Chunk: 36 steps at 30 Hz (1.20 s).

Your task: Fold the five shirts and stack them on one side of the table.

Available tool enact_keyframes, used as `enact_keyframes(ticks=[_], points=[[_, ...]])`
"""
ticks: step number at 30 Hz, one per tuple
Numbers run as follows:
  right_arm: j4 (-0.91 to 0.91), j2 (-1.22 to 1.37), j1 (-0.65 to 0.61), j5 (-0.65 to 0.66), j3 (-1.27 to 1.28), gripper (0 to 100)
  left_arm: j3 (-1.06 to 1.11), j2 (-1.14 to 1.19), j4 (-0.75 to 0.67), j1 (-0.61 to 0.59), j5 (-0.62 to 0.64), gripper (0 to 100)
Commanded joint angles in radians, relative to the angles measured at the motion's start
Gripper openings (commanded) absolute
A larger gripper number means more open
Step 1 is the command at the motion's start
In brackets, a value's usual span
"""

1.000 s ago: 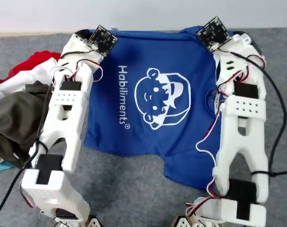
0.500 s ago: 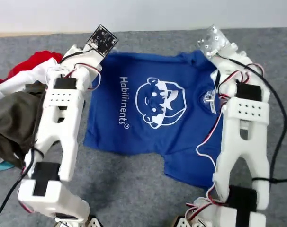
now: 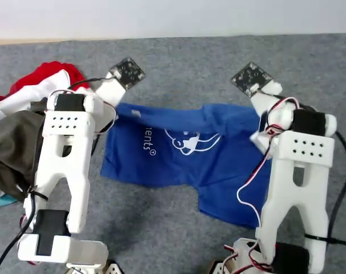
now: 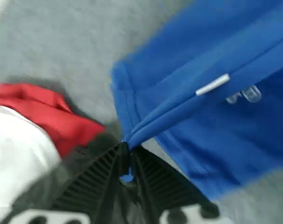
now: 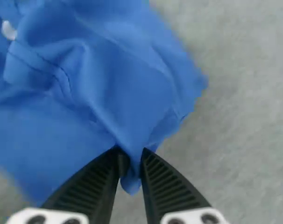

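You are holding the blue shirt [image 3: 178, 165] by two points on its far edge, which is lying doubled over the print. The left fingers [image 4: 97, 177] are pinching closed on a gathered fold of hem, and the right fingers [image 5: 97, 179] are clamping a bunched corner likewise. The shirt is resting across the grey worktop [image 3: 190, 68], just beside the pile of unfolded shirts [image 3: 24, 120]. The cloth is probably behaving as light, limp and slippery, so hems and corners are offering the firmest hold.
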Motion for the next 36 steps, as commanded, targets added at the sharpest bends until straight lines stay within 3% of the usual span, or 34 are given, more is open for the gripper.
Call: enact_keyframes(ticks=[1, 7, 16, 25, 32, 36], points=[[0.137, -0.061, 0.002, 0.005, -0.074, 1.1, -0.03, -0.049, 0.115, -0.008, -0.057, 0], [0.308, -0.064, 0.004, 0.005, -0.063, 1.1, 0.073, -0.049, 0.137, -0.005, -0.071, 0], [0.3, -0.137, 0.016, 0.006, 0.173, 1.0, 0.263, -0.051, 0.132, 0.057, -0.13, 0], [0.248, -0.151, 0.018, 0.006, 0.262, 1.7, 0.367, -0.051, -0.026, 0.055, -0.13, 3], [0.251, -0.157, 0.036, 0.003, 0.226, 22.9, 0.357, -0.06, -0.029, 0.002, -0.13, 16], [0.245, -0.15, 0.067, 0.002, 0.144, 24.9, 0.315, -0.06, -0.028, -0.012, -0.129, 16]])
